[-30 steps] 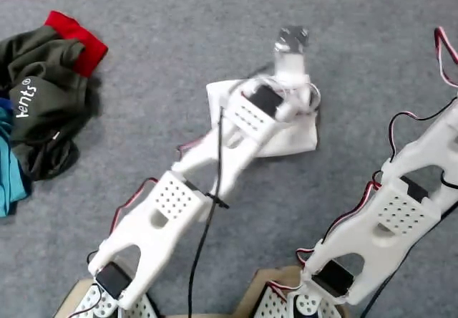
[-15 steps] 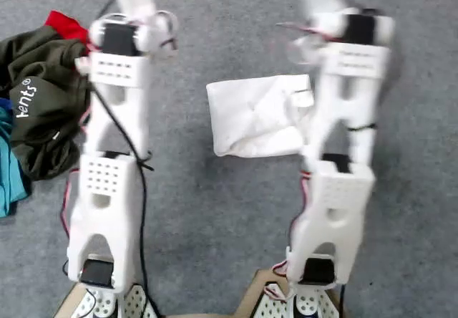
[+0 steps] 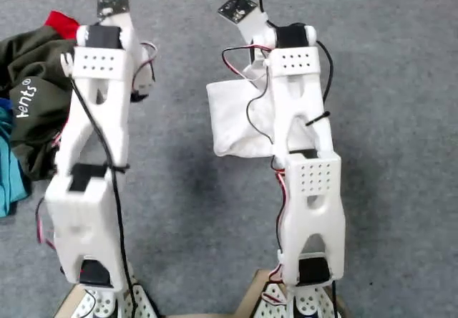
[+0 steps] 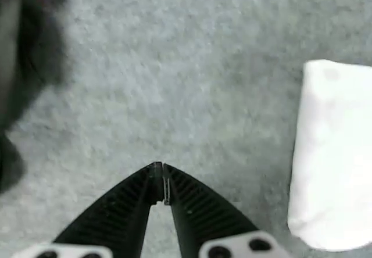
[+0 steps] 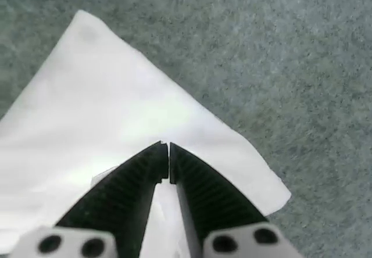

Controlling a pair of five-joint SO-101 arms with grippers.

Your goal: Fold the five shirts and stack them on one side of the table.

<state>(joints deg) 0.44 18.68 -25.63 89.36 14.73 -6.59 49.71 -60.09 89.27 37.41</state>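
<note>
Left gripper (image 4: 161, 182) swings off white shirt (image 3: 232, 124); right gripper (image 5: 168, 162) moves in over it.
One shirt folded; pile (image 3: 36, 103) at 9 o'clock still waits. Both grippers clenched, empty.

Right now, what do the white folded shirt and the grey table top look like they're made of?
White shirt: soft matte cloth, probably cotton knit; it lies in limp folds with rounded edges. Table top: grey felt or short-pile carpet, it seems; matte, with a fuzzy, speckled surface.
</note>
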